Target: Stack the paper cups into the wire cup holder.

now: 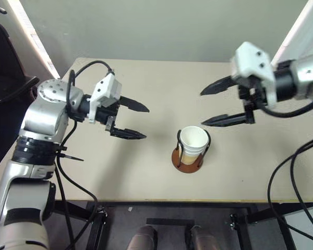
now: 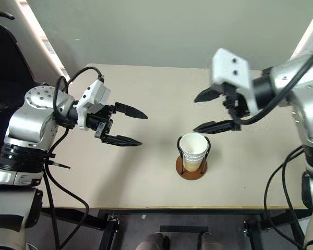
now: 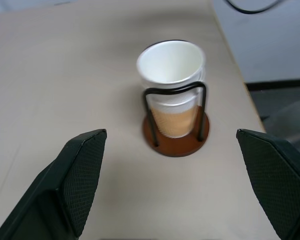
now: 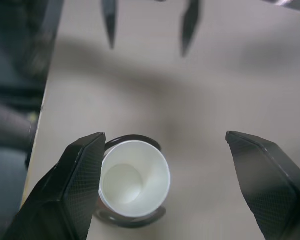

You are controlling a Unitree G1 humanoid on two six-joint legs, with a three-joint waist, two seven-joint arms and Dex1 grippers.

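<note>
The nested paper cups [image 3: 172, 95] hide each other, so their count cannot be told.

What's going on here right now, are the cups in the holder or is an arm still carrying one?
Neither arm holds anything. The paper cups sit nested together inside the wire cup holder, which stands on the table near its front edge. The right gripper is open and hangs above and just beyond the stack. The left gripper is open too, off to the left of the holder and pointing toward it. No loose cup is visible on the table.
</note>
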